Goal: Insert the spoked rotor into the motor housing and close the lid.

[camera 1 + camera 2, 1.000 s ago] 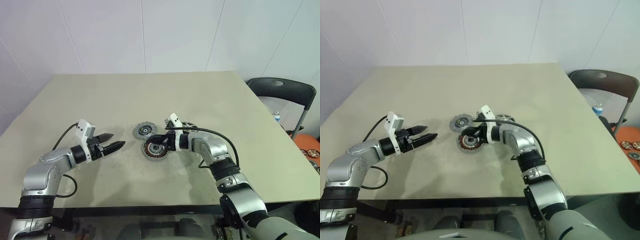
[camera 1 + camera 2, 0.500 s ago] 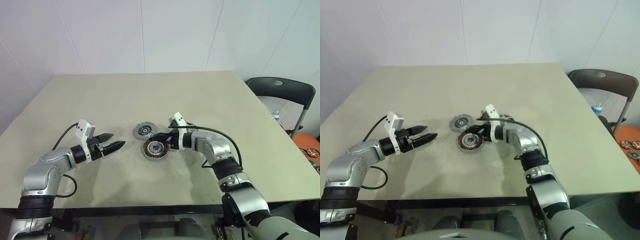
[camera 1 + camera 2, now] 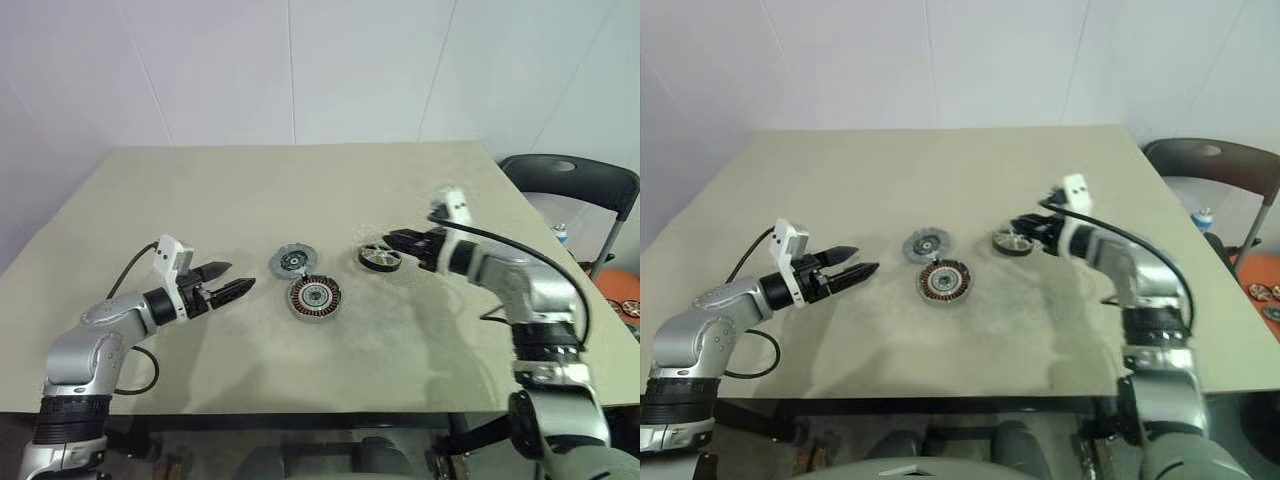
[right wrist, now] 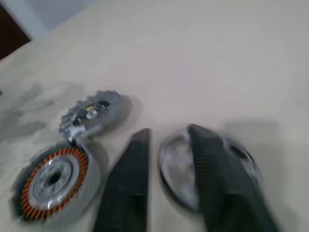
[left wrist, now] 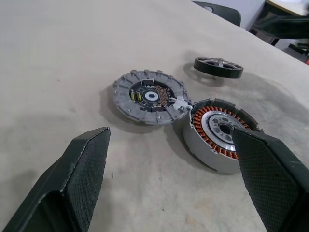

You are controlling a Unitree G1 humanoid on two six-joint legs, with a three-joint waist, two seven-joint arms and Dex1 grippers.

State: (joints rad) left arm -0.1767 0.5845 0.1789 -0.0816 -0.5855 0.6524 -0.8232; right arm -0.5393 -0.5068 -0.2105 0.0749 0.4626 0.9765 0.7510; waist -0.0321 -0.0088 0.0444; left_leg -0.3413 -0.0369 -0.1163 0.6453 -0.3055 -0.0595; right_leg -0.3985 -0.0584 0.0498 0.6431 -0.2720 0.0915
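Note:
The motor housing, with copper windings round a silver centre, lies mid-table. The grey toothed lid lies touching its far left side, inner face up. To the right of both, the spoked rotor lies flat on the table. My right gripper hovers low at the rotor's far right edge, fingers apart. In the right wrist view the rotor shows blurred in the gap between them; contact is unclear. My left gripper is open and empty, left of the housing and pointing at it.
A black chair stands past the table's right edge. Bare tabletop stretches behind the parts and in front of them to the near edge.
My right gripper has left the motor housing, swung right and slightly up to the spoked rotor, and its fingers have parted. The left arm has stayed put.

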